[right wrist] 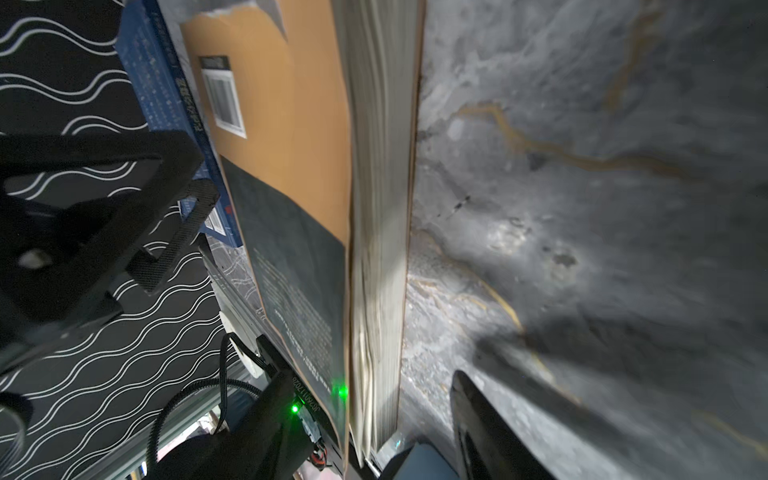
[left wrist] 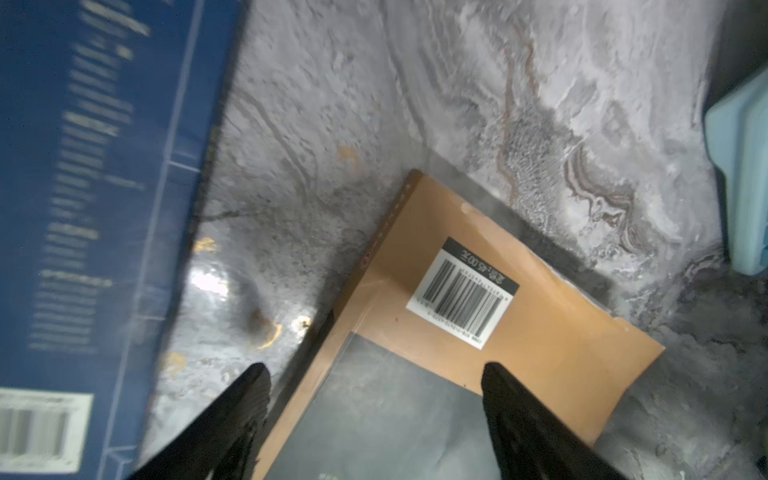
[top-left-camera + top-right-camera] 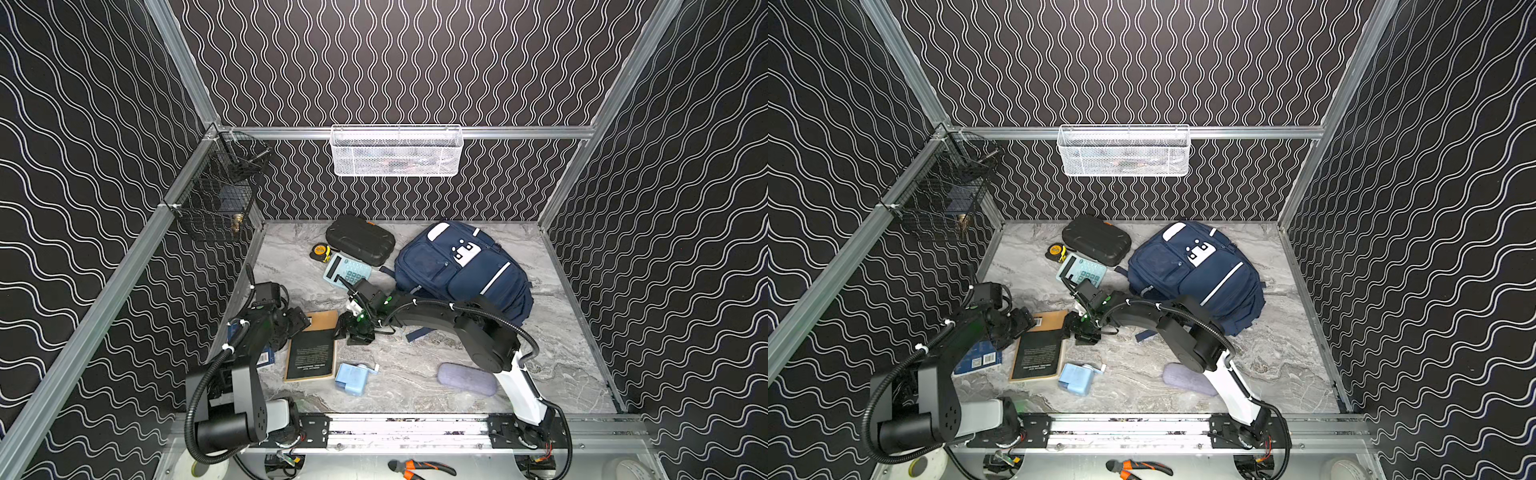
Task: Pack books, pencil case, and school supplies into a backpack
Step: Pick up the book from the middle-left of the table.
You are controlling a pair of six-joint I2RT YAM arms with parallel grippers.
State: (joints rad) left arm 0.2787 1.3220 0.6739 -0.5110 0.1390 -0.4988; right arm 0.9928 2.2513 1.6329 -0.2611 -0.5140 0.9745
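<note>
Walls of black paper with white wavy lines enclose a grey marble table (image 3: 415, 386), where the black book (image 3: 311, 353) lies flat at the front left, its tan end pointing away from the robot. The blue book (image 3: 980, 359) lies just beside it, largely hidden under the left arm in both top views. The left gripper (image 2: 376, 370) hovers over the tan end, fingers spread and holding nothing. The right gripper (image 1: 365, 374) sits low at the book's right edge, jaws apart on either side of the page block without pinching it. The sharpener (image 3: 353, 376) stands just beside the book's near right corner. The pencil case (image 3: 467, 379) lies farther right, partly covered by the right arm in a top view (image 3: 1183, 378). At the back, the calculator (image 3: 347, 270), tape measure (image 3: 320, 251) and hard case (image 3: 359, 240) cluster left of the backpack (image 3: 465, 270), whose near edge the right arm crosses. Only the right wrist view shows the pale page edges.
</note>
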